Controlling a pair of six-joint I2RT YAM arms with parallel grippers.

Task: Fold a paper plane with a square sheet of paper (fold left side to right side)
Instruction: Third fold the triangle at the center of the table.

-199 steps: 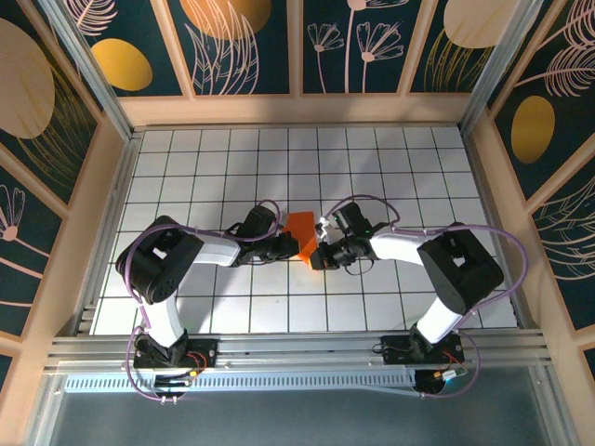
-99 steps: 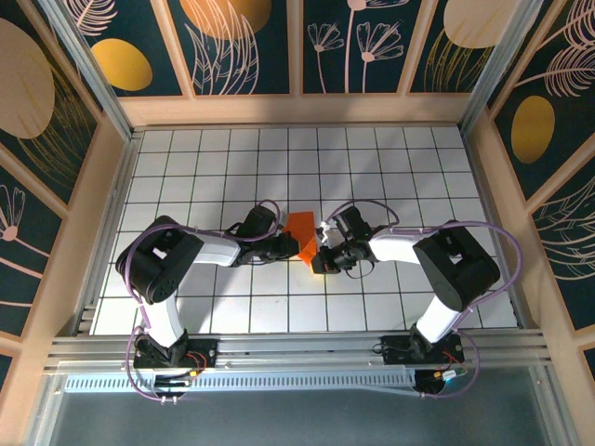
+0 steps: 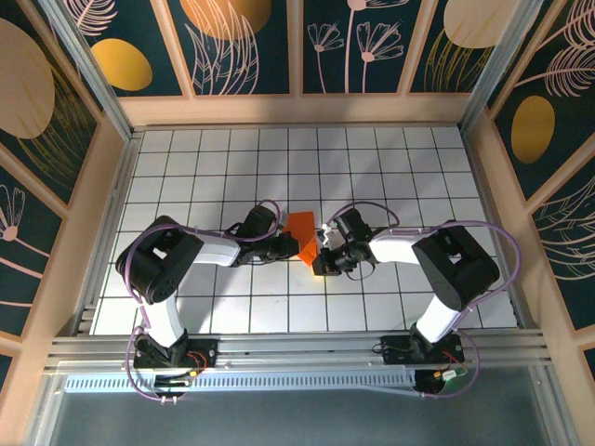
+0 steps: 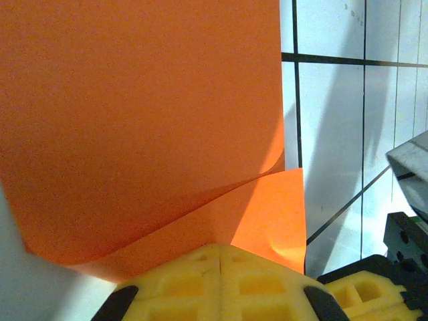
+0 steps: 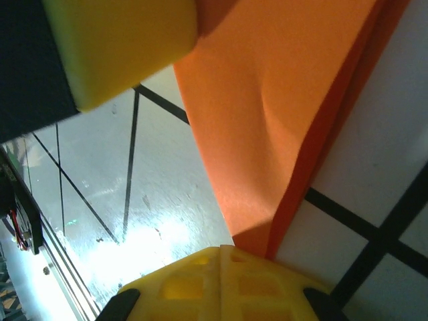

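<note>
White gridded table inside floral-panelled walls bears orange paper.

Gridded white table boxed in by painted wall panels
Thin dark lines cut the table into squares, with soft bands of light across its middle; a pale wooden frame borders it, the dark teal panels at top and sides carry line-drawn plants and gold ovals, and an aluminium rail runs along the bottom

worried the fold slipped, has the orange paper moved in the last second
No: the orange paper lies over the same lines of the grid table, with no visible shift.
</note>
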